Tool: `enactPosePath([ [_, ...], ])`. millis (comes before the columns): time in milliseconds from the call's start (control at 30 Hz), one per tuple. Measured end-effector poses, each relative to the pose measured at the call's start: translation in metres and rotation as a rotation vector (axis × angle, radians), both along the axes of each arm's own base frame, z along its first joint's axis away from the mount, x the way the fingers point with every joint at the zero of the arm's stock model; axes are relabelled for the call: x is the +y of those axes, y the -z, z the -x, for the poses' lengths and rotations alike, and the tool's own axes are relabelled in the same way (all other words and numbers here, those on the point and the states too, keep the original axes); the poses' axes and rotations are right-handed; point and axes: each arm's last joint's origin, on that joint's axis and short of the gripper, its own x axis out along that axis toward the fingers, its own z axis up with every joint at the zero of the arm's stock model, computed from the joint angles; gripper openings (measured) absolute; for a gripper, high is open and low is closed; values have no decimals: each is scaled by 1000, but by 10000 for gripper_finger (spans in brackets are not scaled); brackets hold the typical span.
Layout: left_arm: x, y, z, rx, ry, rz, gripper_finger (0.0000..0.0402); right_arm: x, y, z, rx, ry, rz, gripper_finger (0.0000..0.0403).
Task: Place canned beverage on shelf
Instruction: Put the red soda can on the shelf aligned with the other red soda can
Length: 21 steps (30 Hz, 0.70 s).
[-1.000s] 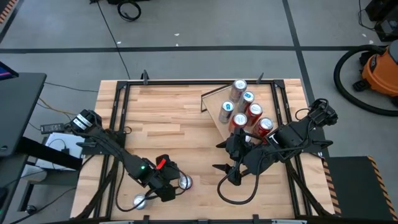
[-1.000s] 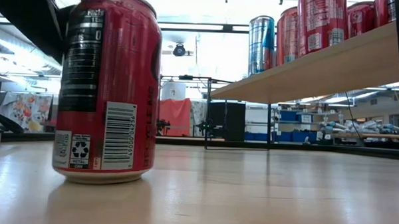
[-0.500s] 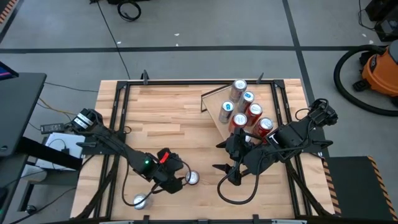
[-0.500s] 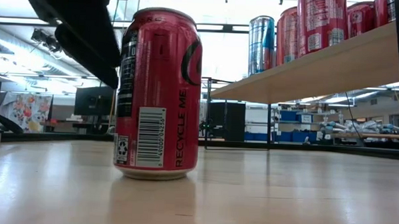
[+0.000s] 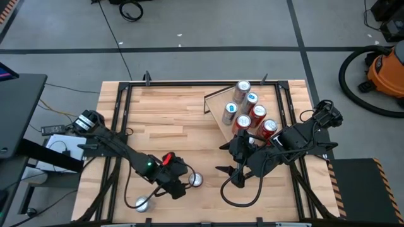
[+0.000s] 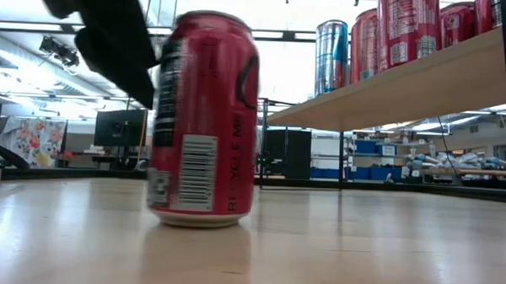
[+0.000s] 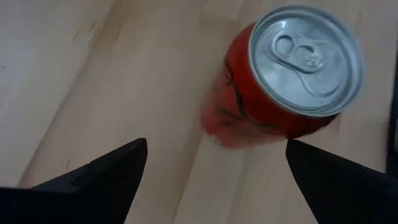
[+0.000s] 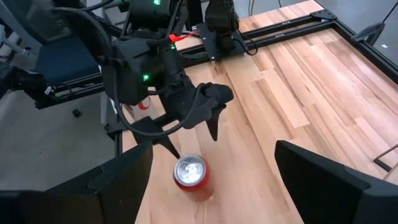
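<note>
One red can (image 5: 196,180) stands on our table (image 5: 170,120), just beyond our left gripper (image 5: 181,187), fingers apart. Our right gripper (image 5: 228,176) waits nearby, fingers apart too, empty.

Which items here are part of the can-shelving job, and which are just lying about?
Job:
- red can, upright on the table
- shelf, several cans on it
- left pincer, open beside the red can
- right pincer, waiting, open

Lying about:
- second can near the table's front edge
- orange shop vacuum on the floor

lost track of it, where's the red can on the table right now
In the high view the red can stands upright near the table's front edge, just right of the open left gripper, free of its fingers.
</note>
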Motion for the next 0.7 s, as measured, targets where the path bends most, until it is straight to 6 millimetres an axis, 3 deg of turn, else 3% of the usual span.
enactPosePath([
  [400,25,-4,-21,-80,-90,0,396,0,0,0,-1,3,-1,348],
  [700,23,0,-22,-63,-50,-27,396,0,0,0,0,0,-3,348],
])
